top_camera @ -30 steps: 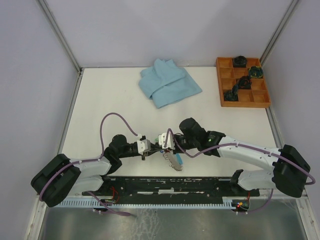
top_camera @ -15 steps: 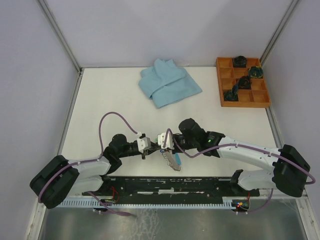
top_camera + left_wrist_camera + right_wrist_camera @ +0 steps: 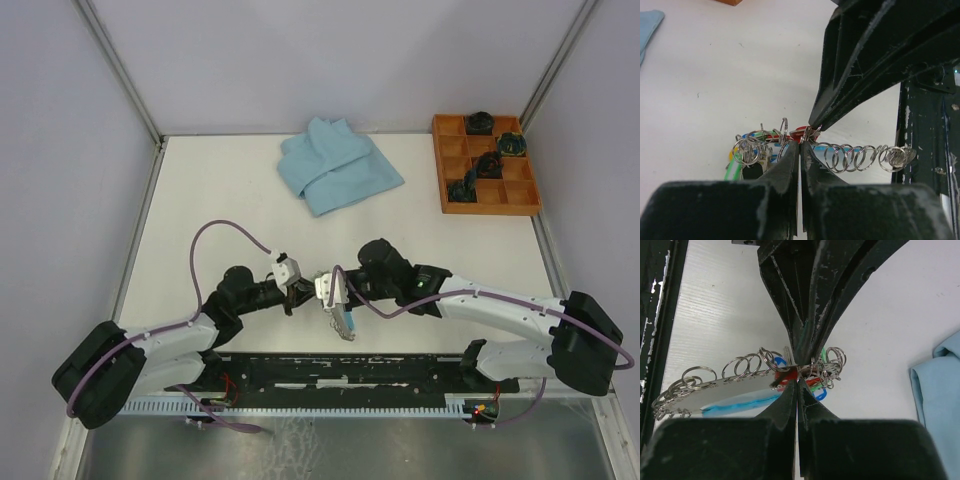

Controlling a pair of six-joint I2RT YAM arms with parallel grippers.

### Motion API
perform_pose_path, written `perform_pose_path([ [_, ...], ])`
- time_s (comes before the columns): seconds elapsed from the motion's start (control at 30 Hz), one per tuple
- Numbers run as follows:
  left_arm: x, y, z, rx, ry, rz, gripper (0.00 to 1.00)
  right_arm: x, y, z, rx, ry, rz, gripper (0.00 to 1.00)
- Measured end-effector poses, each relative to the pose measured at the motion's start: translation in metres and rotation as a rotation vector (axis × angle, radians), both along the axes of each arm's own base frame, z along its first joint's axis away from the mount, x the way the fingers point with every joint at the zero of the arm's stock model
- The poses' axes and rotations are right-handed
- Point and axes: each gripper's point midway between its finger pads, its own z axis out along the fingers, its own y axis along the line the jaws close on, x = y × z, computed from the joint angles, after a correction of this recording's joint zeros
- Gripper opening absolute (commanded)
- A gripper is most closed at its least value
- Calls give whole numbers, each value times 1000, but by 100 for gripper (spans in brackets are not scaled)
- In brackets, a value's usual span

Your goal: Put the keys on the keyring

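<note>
left tool [image 3: 799,146] and right tool [image 3: 797,384] meeting tip to tip over desk [image 3: 715,75], both pressing fully together. keyring [image 3: 715,390] sticking out sideways from tips, keys [image 3: 752,150] bunching at that pinch point. can't tell what each is gripping tbh

One keyring [image 3: 342,322] hangs at 6 o'clock over the surface [image 3: 220,200]. It carries a row of small wire loops [image 3: 860,157] that overlap too much to count. The keys [image 3: 752,150] form one bunch, their number unclear; four tag colours show: red, green, blue and yellow. One folded blue cloth [image 3: 338,168] lies at 12 o'clock. One wooden compartment tray [image 3: 450,147] at 2 o'clock holds four dark bundles [image 3: 480,122]. There are two arms [image 3: 500,305], one left gripper [image 3: 800,145], one right gripper [image 3: 797,382] and two purple cables [image 3: 215,240].
</note>
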Motion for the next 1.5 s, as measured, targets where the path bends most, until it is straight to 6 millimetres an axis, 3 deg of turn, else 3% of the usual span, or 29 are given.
perform_pose_path([
  [0.47, 12, 5, 17, -206, 257, 186, 3, 16, 4, 2, 46, -150, -8, 1],
  [0.7, 17, 5, 23, -258, 261, 211, 27, 23, -3, 1, -8, -196, -21, 1],
  [0.93, 18, 11, 44, -299, 186, 223, 37, 22, -15, 0, -103, -202, -8, 1],
  [1.17, 12, 10, 36, -221, 147, 181, 41, 21, -19, 11, -151, -218, 30, 1],
  [1.5, -2, -12, 26, -119, 122, -9, 42, 17, -20, 19, -170, -228, 75, 1],
])
